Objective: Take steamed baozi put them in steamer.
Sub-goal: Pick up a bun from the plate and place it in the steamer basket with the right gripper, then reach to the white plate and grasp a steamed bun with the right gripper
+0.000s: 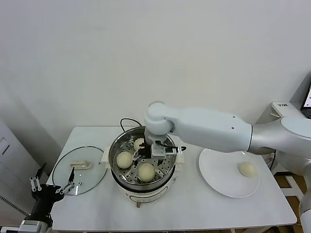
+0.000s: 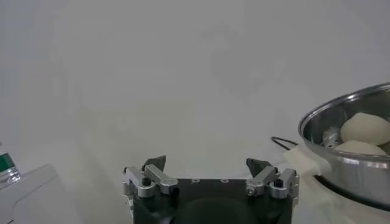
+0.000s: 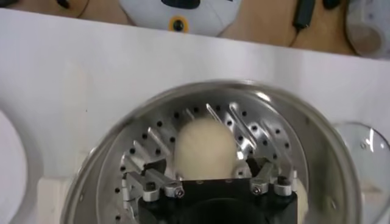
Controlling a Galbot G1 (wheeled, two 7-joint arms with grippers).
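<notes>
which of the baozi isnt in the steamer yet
The lone baozi lying on the white plate, to the robot's right of the steamer. The other three already sit on the perforated tray inside the pot.

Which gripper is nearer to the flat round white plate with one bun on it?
The right. The right gripper hangs over the shiny steel steamer, just beside the flat round white plate. The left gripper waits at the table's far left edge, past the glass lid.
</notes>
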